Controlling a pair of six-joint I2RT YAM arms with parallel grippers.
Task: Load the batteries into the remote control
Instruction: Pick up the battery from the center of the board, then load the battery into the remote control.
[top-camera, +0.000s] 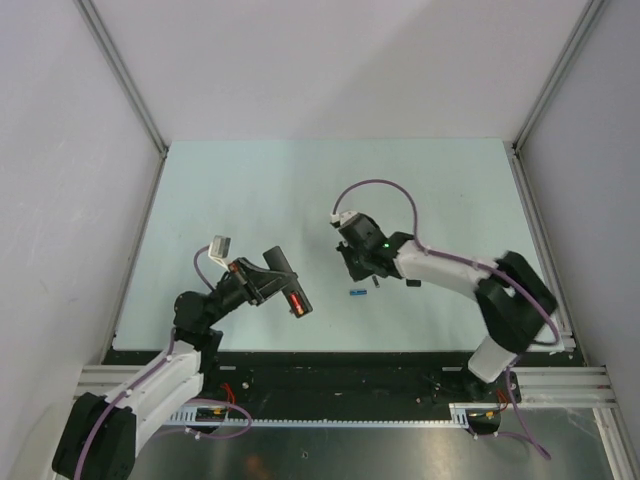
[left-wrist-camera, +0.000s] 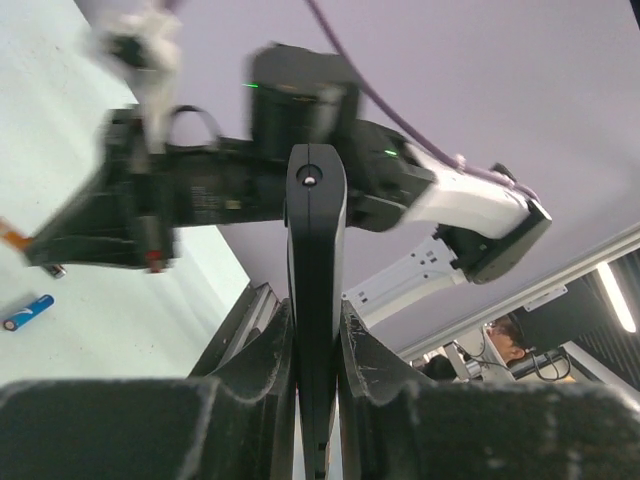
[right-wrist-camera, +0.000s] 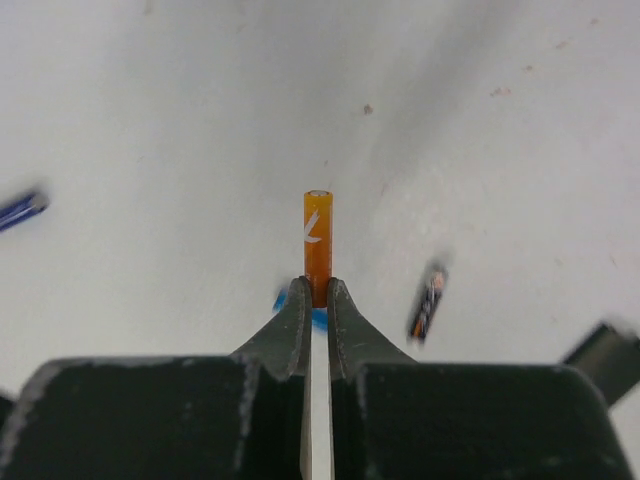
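Right wrist view: the right pincer (right-wrist-camera: 316, 290) is clamped on one end of an orange battery (right-wrist-camera: 318, 240), most of it jutting past the tips above the desk (right-wrist-camera: 150, 120). Light, stiff and smooth, it would likely swivel in so short a pinch; mid-body seems safer. The left pincer (left-wrist-camera: 316, 335) clamps the remote control (left-wrist-camera: 316, 220), raised near the desk's near edge.

Blurred, edge-cropped blue battery (right-wrist-camera: 22, 208)

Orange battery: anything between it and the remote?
Nothing visible blocks it. Between the orange battery in the right pincer and the remote in the left pincer: only bare table.
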